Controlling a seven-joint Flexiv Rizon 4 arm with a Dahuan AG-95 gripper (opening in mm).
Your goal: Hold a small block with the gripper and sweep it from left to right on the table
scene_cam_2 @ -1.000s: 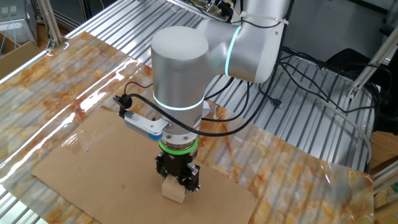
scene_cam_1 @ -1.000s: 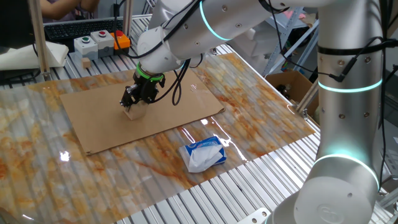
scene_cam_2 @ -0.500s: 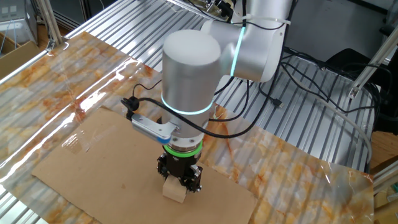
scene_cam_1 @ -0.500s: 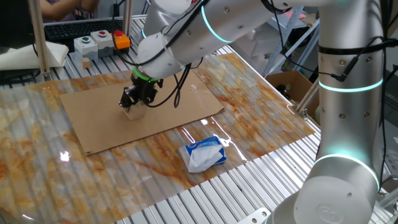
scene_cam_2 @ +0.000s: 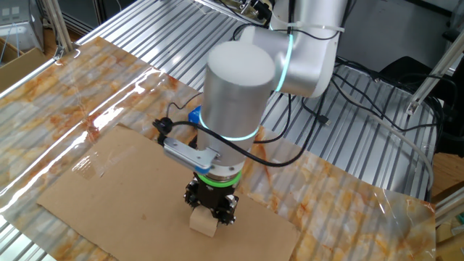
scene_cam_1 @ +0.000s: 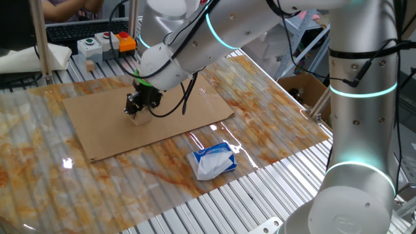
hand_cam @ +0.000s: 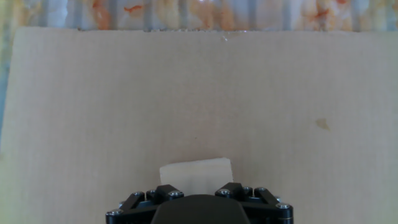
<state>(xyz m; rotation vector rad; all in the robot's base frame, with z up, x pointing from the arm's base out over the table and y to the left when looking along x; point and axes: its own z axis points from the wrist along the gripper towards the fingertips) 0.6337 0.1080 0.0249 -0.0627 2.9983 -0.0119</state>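
Your gripper seems clamped on the small block, pressing it down on the cardboard sheet.

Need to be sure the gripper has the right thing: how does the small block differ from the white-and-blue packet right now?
The small block is a plain light-tan cube with flat faces; the packet is white and blue, soft and crumpled. The block sits under the gripper, between its fingers, on the cardboard sheet; the packet lies free, off the cardboard, on the marbled table. The block looks smaller. Both rest low on the table.
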